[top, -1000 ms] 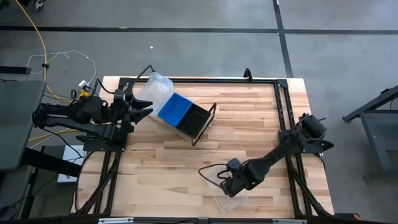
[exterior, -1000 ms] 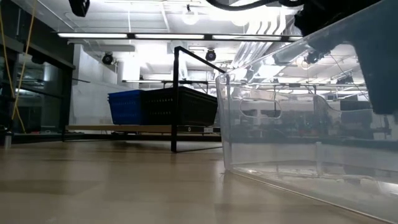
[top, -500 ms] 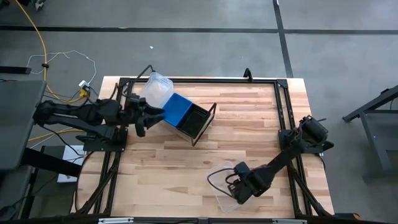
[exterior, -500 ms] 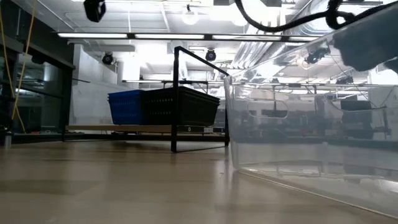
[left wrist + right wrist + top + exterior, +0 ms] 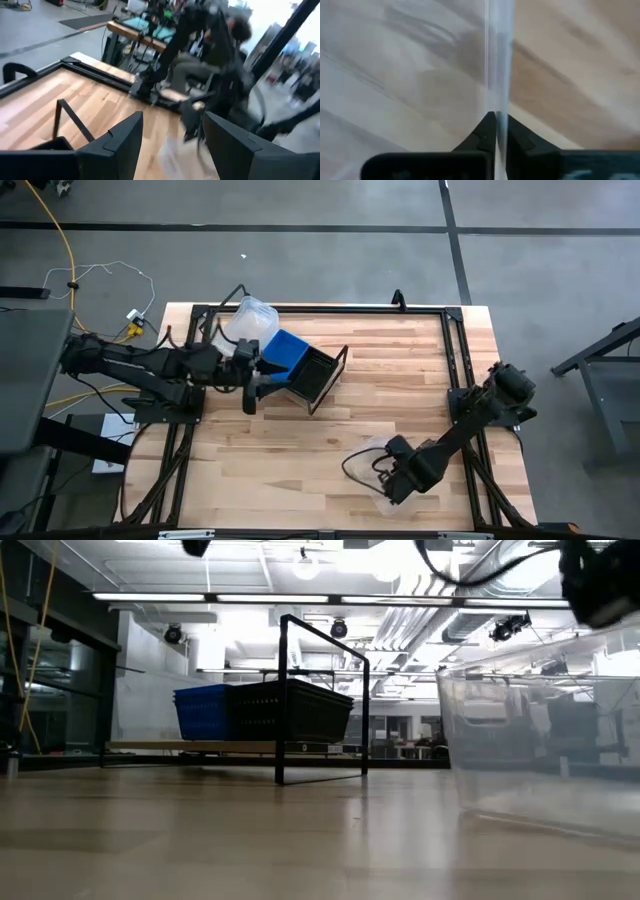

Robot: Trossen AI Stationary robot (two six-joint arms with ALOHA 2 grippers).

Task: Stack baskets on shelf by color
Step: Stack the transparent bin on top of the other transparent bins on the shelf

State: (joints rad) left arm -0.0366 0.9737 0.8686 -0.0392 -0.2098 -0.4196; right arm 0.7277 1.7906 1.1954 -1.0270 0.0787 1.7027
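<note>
On the wooden desk (image 5: 400, 400), at about eleven o'clock from its centre, stands the shelf (image 5: 318, 376), holding a blue basket (image 5: 282, 354) and a black basket (image 5: 310, 373), with another clear basket (image 5: 247, 323) on its far left end. The left tool (image 5: 250, 380) hovers beside the shelf's nine o'clock side, fingers parted and empty. At five o'clock, near the desk's front edge, the right tool (image 5: 398, 485) has its fingers pinched closed on the thin wall of a clear basket (image 5: 540, 765).
</note>
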